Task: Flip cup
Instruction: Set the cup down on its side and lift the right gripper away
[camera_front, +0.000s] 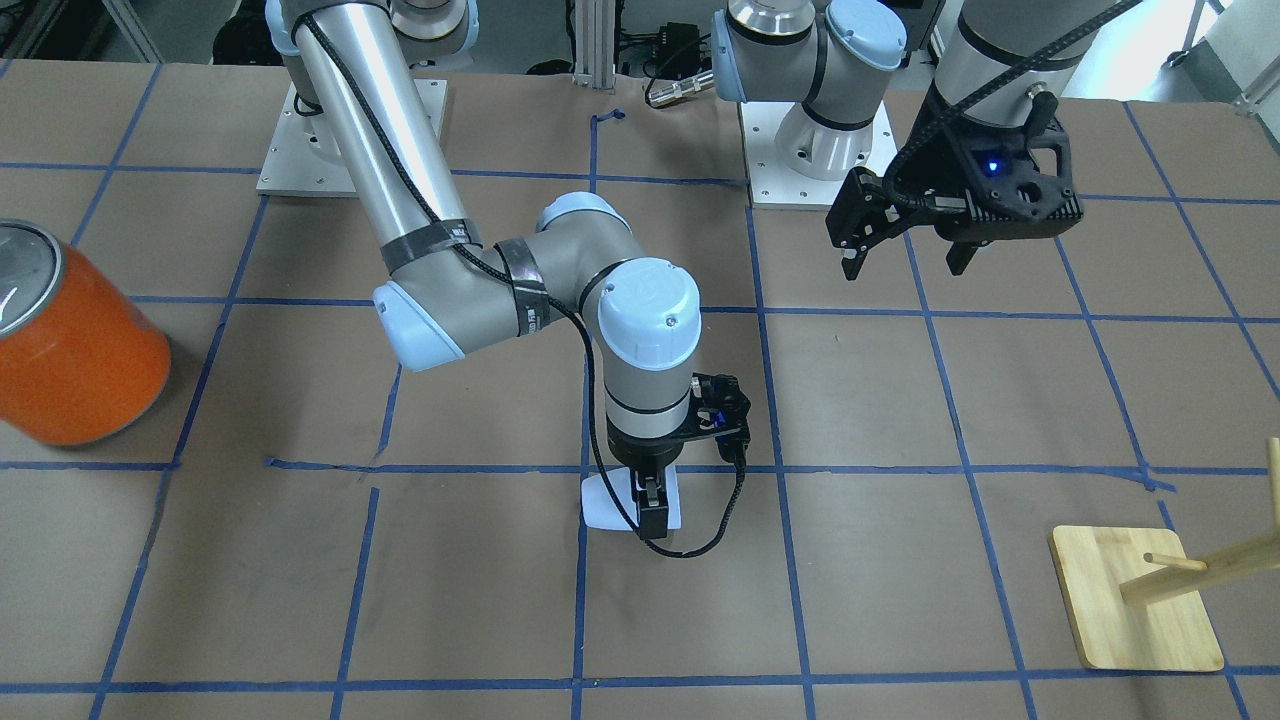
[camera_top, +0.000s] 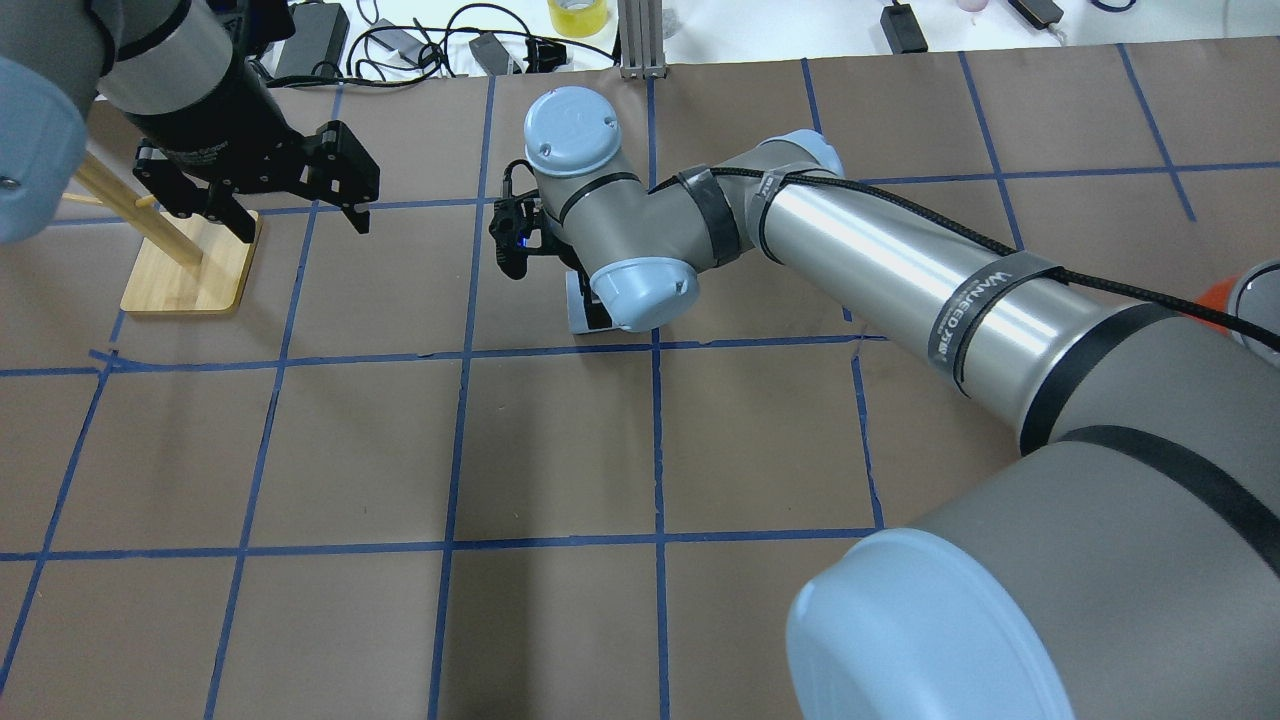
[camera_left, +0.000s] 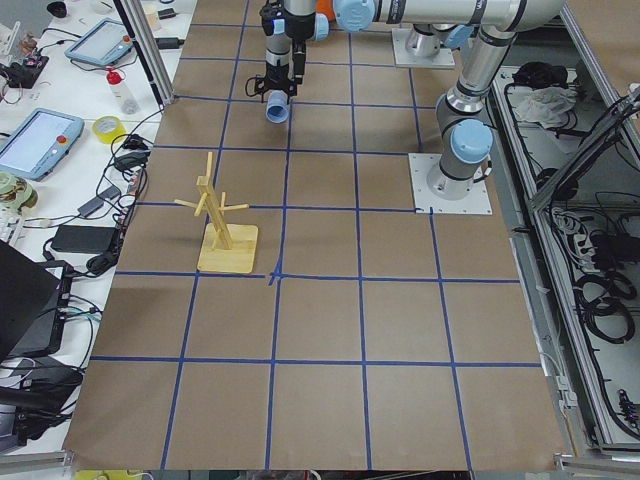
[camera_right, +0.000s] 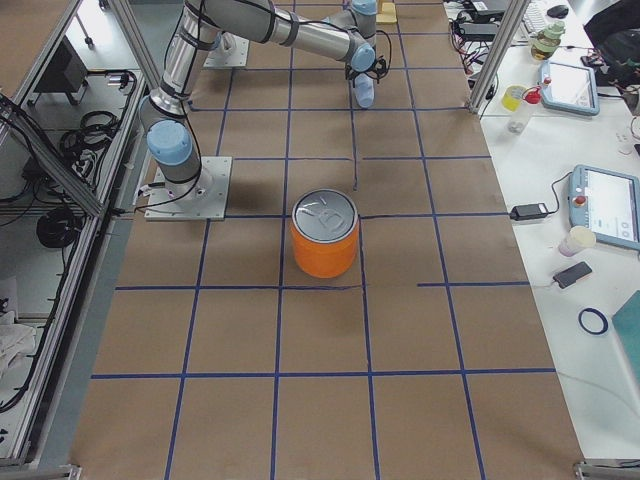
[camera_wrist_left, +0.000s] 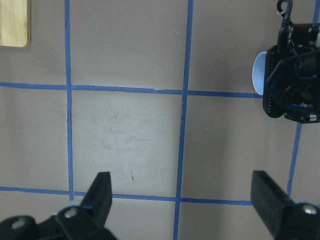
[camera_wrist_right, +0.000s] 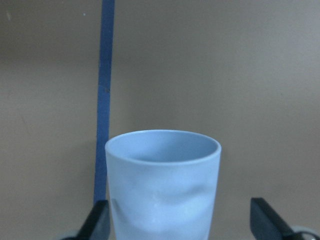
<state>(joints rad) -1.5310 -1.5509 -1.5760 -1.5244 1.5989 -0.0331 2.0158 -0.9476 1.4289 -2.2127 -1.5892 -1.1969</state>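
Note:
The pale blue-white cup (camera_wrist_right: 162, 187) lies on its side on the brown table, rim towards the right wrist camera. It also shows in the front view (camera_front: 608, 503), the overhead view (camera_top: 578, 314) and the left wrist view (camera_wrist_left: 258, 74). My right gripper (camera_front: 650, 512) points straight down over it. It is open, with one of its fingers (camera_wrist_right: 97, 222) on each side of the cup body. My left gripper (camera_front: 905, 255) is open and empty, and hovers above the table well away from the cup; it shows in its own view (camera_wrist_left: 185, 200).
A large orange can (camera_front: 75, 350) with a silver top stands near the table end on the right arm's side. A wooden peg stand (camera_front: 1135, 610) on a bamboo base sits near the left gripper (camera_top: 300, 215). Blue tape lines grid the brown table.

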